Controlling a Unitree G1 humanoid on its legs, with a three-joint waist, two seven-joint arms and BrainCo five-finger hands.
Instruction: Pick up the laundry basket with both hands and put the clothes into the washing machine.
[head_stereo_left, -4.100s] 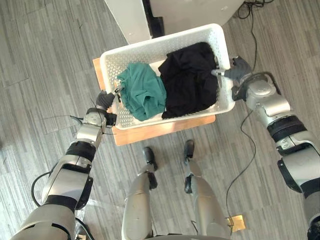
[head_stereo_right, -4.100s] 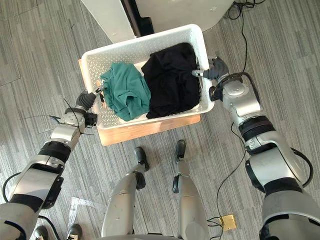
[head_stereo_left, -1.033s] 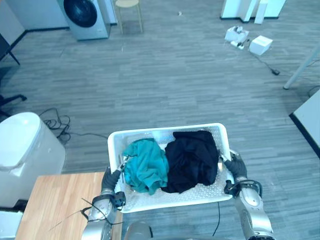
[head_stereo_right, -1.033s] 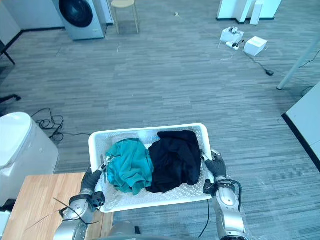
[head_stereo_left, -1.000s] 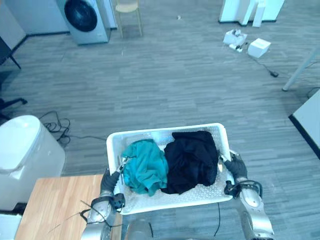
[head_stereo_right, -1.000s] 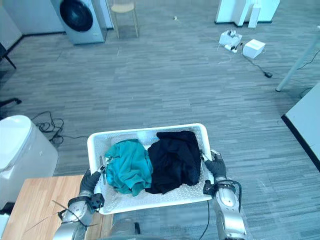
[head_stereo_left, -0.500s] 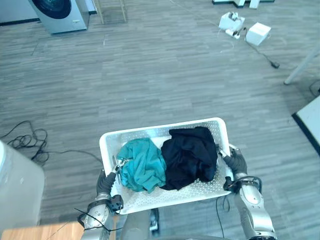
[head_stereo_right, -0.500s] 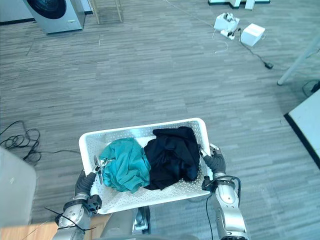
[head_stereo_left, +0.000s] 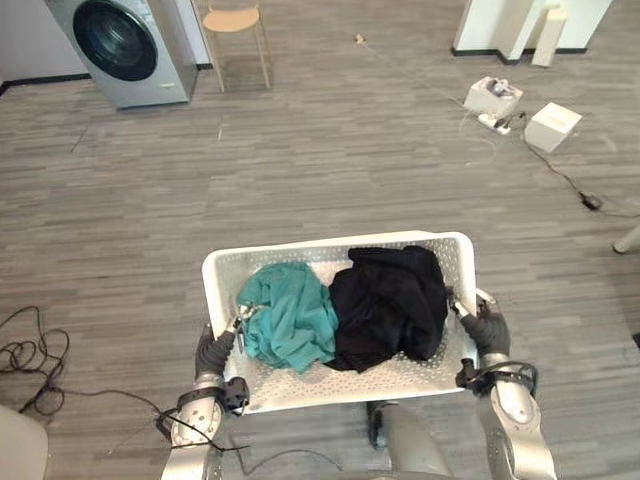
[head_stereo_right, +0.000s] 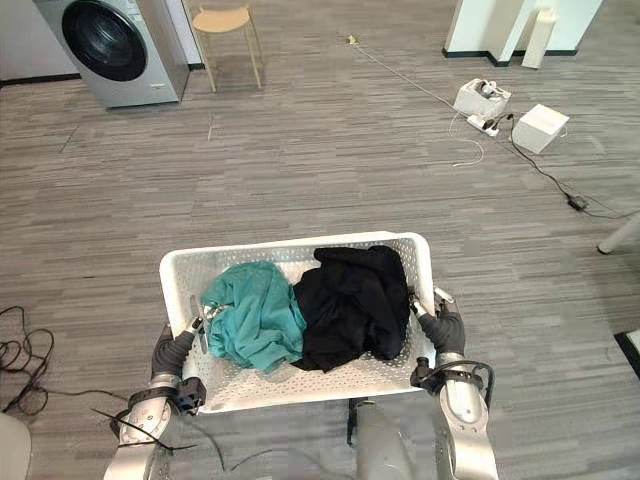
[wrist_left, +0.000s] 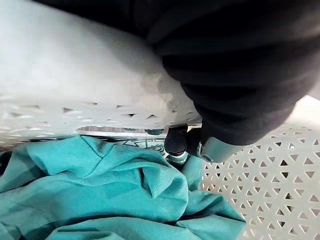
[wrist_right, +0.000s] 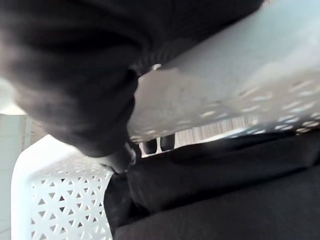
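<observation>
- The white laundry basket (head_stereo_left: 320, 246) is held above the floor in front of the robot, between its two hands. A teal garment (head_stereo_left: 290, 320) lies in its left half and a black garment (head_stereo_left: 390, 305) in its right.
- The left hand (head_stereo_left: 212, 352) has its fingers hooked over the basket's left rim, and the right hand (head_stereo_left: 485, 328) clasps the right rim likewise.
- The step looks like carrying: the washing machine (head_stereo_left: 130, 45) stands well apart at the far left, beside a wooden stool (head_stereo_left: 232, 20).
- An even grip on both sides should hold the basket level so no garment slides out. The route should bear left, away from the white boxes (head_stereo_left: 553, 125).
- No writing is legible on the basket, clothes or machine.
</observation>
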